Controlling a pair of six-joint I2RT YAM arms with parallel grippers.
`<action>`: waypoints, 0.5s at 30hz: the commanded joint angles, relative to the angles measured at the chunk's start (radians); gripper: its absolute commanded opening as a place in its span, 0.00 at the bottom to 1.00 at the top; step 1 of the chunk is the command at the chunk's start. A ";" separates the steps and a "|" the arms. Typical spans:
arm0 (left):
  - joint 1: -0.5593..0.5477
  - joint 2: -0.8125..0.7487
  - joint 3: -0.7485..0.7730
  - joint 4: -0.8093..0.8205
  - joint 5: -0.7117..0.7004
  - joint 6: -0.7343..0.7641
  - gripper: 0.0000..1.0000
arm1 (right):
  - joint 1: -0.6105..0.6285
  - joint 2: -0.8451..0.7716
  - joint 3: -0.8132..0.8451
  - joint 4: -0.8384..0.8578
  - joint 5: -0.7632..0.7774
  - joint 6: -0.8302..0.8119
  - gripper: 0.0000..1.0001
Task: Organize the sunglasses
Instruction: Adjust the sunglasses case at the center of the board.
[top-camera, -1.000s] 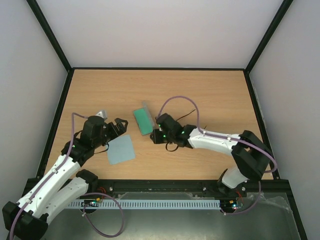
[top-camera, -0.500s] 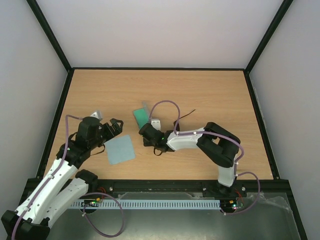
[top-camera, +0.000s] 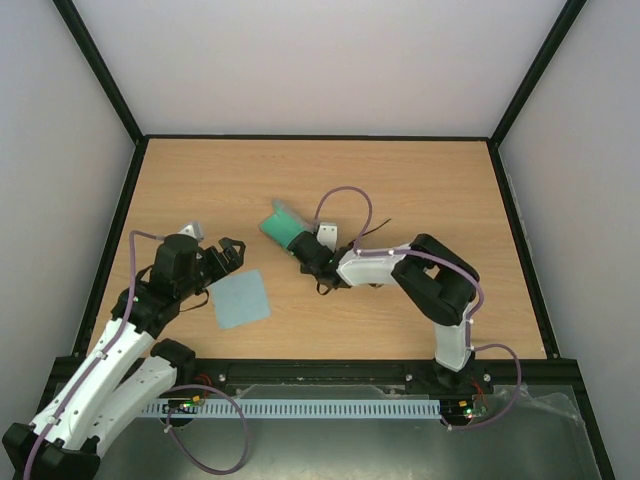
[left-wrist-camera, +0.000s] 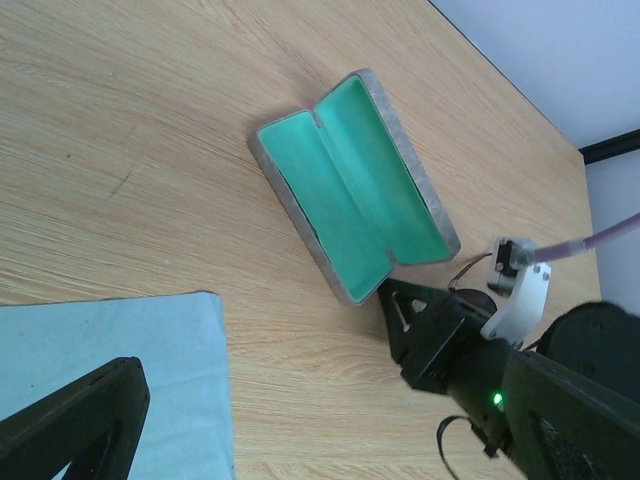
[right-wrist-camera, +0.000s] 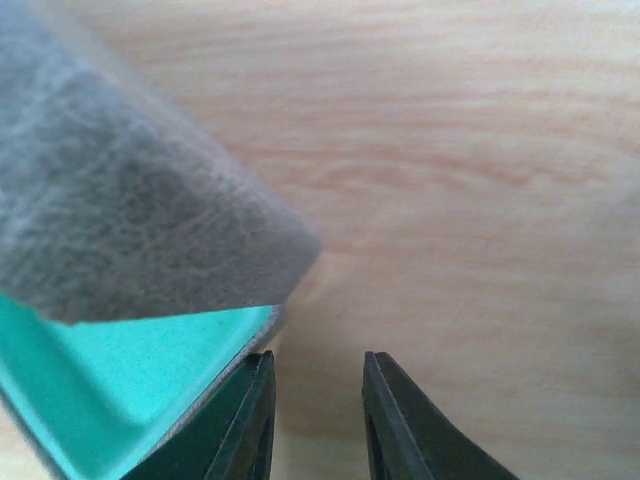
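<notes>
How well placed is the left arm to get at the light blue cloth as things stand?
Yes, probably well placed. The left hand hangs open right beside the cloth, which lies flat and uncovered. The right hand is off at the open case, so nothing seems to block the way.

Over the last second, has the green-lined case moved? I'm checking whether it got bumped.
Yes: the case has turned and shifted slightly toward the table's far edge, away from the cloth.

Top camera overlooks the table (top-camera: 400, 180); wrist cameras, right seemingly nearest, share the case (left-wrist-camera: 350, 180).
</notes>
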 joint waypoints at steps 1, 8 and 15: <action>0.006 -0.012 0.010 -0.020 -0.006 0.019 1.00 | -0.055 0.021 0.053 -0.019 0.048 -0.054 0.30; 0.007 -0.012 0.009 -0.012 0.002 0.016 0.99 | -0.106 0.065 0.136 -0.032 0.035 -0.132 0.33; 0.007 -0.024 0.018 -0.022 0.002 0.026 1.00 | -0.147 0.074 0.167 -0.021 0.004 -0.190 0.38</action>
